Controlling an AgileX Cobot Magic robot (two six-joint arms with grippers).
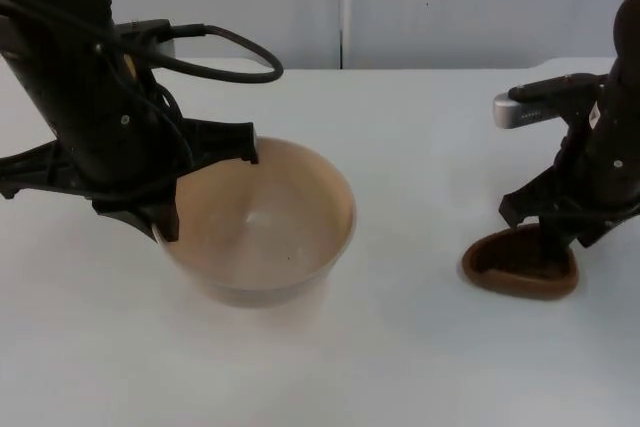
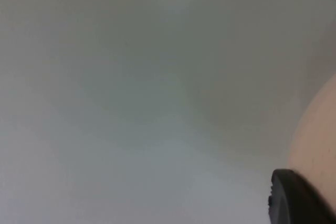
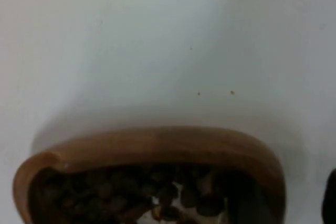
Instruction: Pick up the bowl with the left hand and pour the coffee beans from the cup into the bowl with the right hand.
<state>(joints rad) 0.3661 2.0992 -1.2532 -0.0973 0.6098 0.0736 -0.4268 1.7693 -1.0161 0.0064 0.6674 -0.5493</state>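
Top view: left gripper [image 1: 165, 212] sits at the bowl [image 1: 262, 222] rim on its own-arm side, one finger inside, one outside — looks clamped on the rim, though I can't confirm the pinch from here. Bowl body extends away from the gripper toward the middle of the surface [image 1: 400, 347]; can't tell if it's lifted or resting. Right gripper [image 1: 548, 247] is down on the cup [image 1: 520, 265], a shallow brown wooden one, fingers straddling the rim nearest that arm, still closing on it. Cup is well apart from the bowl, across on the right arm's side.

Left wrist view: pale bowl wall [image 2: 315, 140] directly against the black fingertip [image 2: 296, 198], surface beyond.

Right wrist view: cup [image 3: 152, 150] right under the gripper, coffee beans [image 3: 131, 198] inside, long axis running across the gripper's line.

Key relation: the bowl lies inboard of the right gripper — the cup has to travel toward the left arm, then tip over the rim.
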